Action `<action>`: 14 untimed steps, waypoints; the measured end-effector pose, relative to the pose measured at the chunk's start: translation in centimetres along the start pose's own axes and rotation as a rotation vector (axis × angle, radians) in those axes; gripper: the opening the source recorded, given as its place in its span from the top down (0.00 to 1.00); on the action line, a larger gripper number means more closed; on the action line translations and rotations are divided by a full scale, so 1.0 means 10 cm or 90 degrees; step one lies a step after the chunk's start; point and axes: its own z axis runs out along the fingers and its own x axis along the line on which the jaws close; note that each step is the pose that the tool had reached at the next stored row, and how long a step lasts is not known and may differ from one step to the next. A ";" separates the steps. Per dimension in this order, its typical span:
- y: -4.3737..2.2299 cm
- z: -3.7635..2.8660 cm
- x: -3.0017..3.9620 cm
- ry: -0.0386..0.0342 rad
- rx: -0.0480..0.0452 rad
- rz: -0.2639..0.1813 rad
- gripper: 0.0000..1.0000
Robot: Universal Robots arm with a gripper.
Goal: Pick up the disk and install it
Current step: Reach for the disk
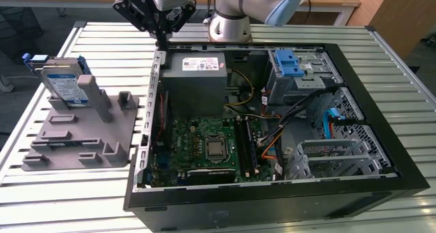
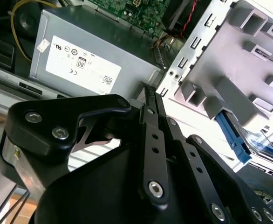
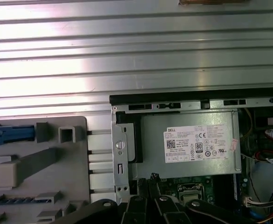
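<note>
Just above the far corner of the open computer case [image 1: 272, 205], on the exterior view's left, hangs the pincer [image 1: 162, 43]. Its black fingers are drawn together to a narrow point and hold nothing; both wrist views show the tips meeting [image 2: 148, 89] [image 3: 153, 178]. Whether the tips touch the case's metal side wall [image 1: 155, 90] directly beneath them I cannot tell.

Inside the case, right beside the pincer, sits the big grey power-supply box [image 1: 197, 82] with a white sticker. Nearer the camera lies the green motherboard [image 1: 204, 143]. Toward the exterior view's right are a drive cage [image 1: 299, 72] with a blue latch and a tangle of cables [image 1: 272, 110]. The arm [image 1: 228, 23] rises from the slatted metal worktop [image 1: 54, 205] behind the case.

The disk [image 1: 65, 85] is well apart from the pincer, outside the case on the exterior view's left. It stands on edge, leaning slightly, at the far end of a grey holder [image 1: 81, 141] that rests on the worktop; its white-and-blue label faces the camera and the blue frame shows along its edges. A grey post [image 1: 92, 92] of the holder stands just in front of the disk and covers part of it. The case's side wall stands between pincer and holder. In the first wrist view the disk shows as a blue strip [image 3: 10, 134] in the holder.
</note>
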 end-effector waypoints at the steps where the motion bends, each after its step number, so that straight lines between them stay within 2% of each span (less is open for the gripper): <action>1: 0.000 0.000 0.008 0.0000 0.0000 0.000 0.85; 8: 0.000 0.000 0.016 0.0000 0.0000 0.000 0.85; 14: -0.002 0.000 0.051 0.0000 0.0000 0.000 0.85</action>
